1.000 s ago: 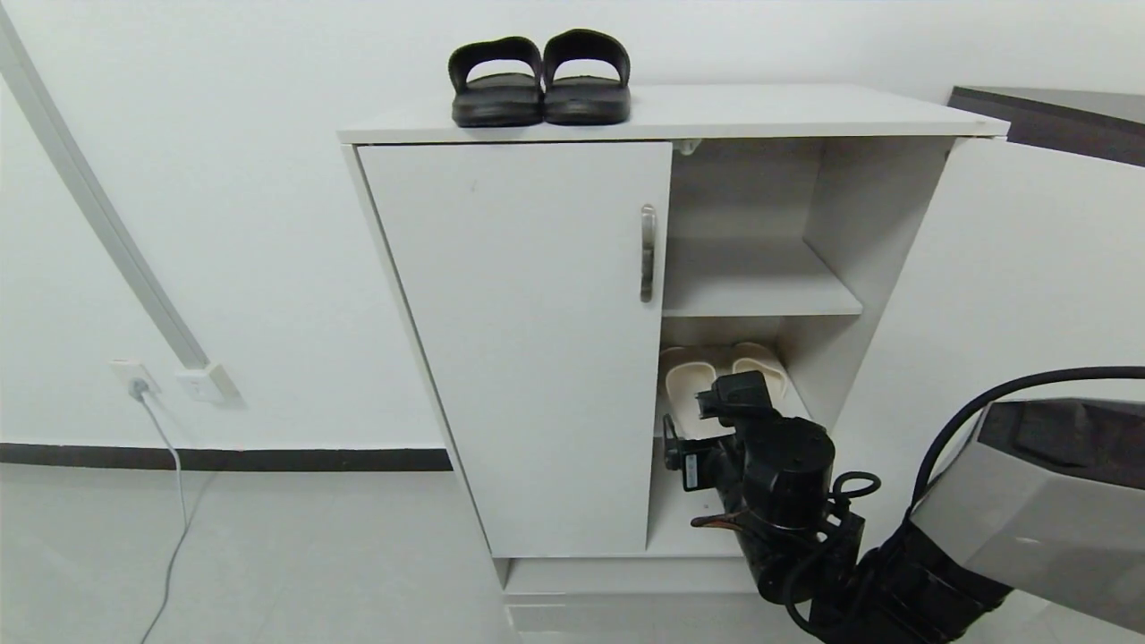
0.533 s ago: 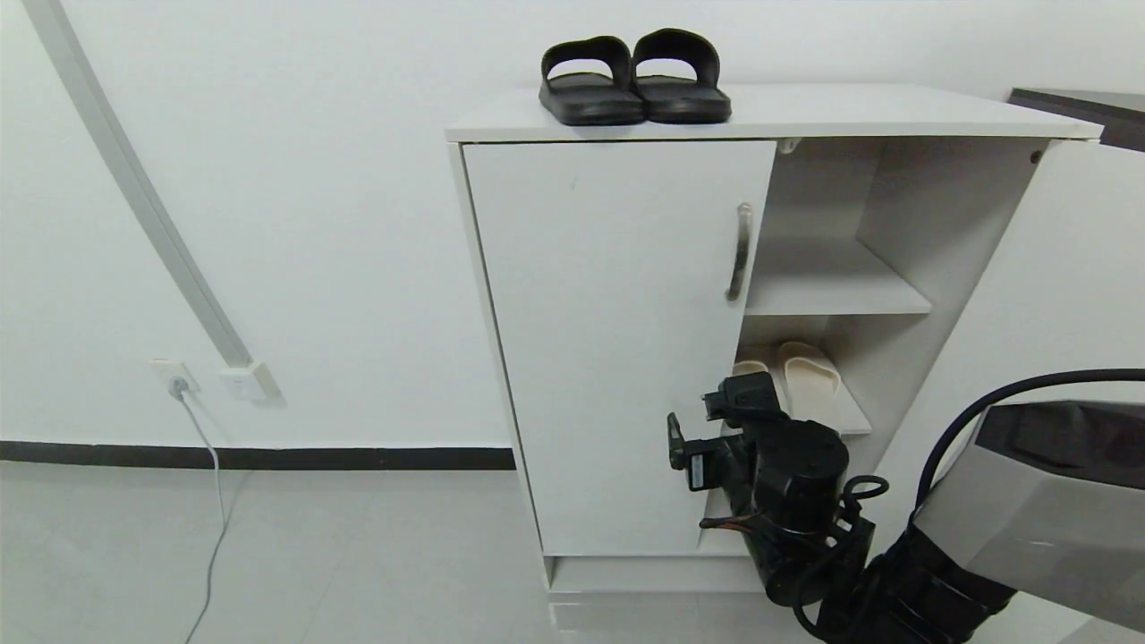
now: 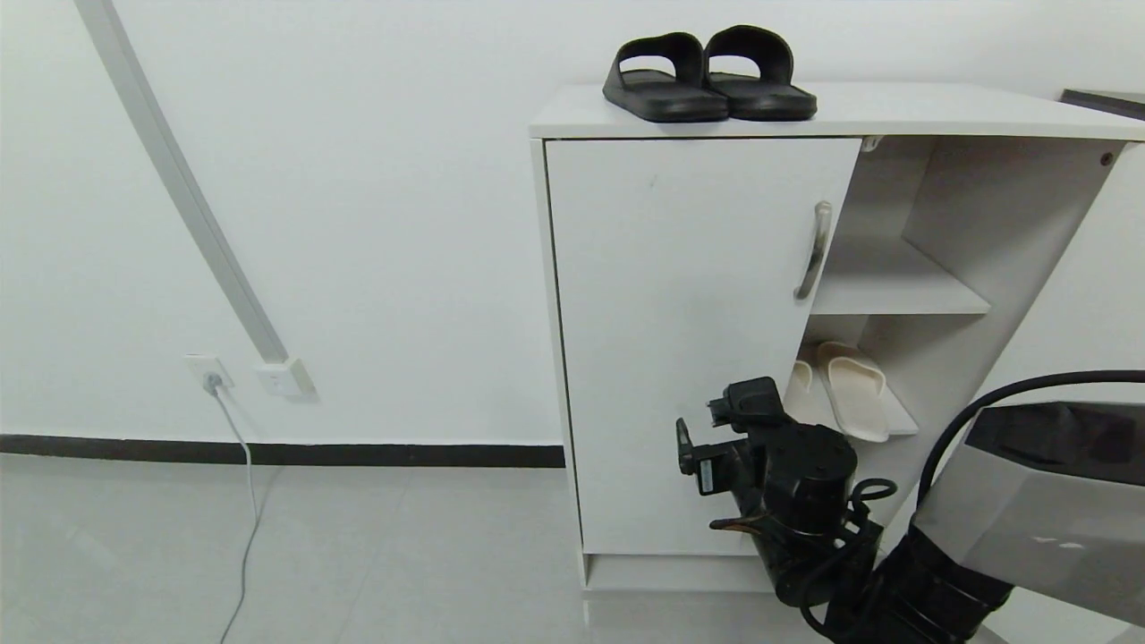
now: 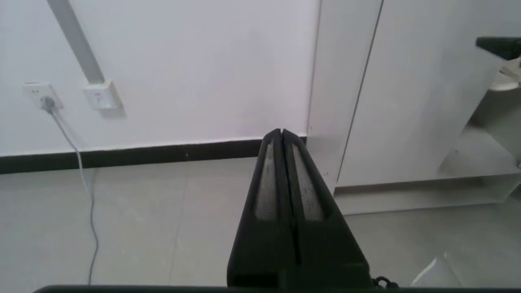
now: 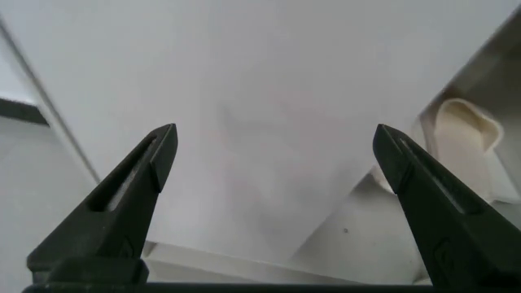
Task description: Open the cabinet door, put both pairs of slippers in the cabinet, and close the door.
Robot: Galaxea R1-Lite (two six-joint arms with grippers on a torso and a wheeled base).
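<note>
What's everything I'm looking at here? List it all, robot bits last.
Black slippers: one pair, black, on top of the cabinet.
Cream slippers: one pair, cream, on the lower shelf inside.
Cabinet: one, white, against the wall; left door shut, right door open.
Door handle: one, silver, on the shut door.
Wall sockets: two, white, low on the wall.
Wall strip: one, grey, slanting.
Left gripper: one, black, shut, above the floor.
Right gripper: one, black, open, facing the shut door.
</note>
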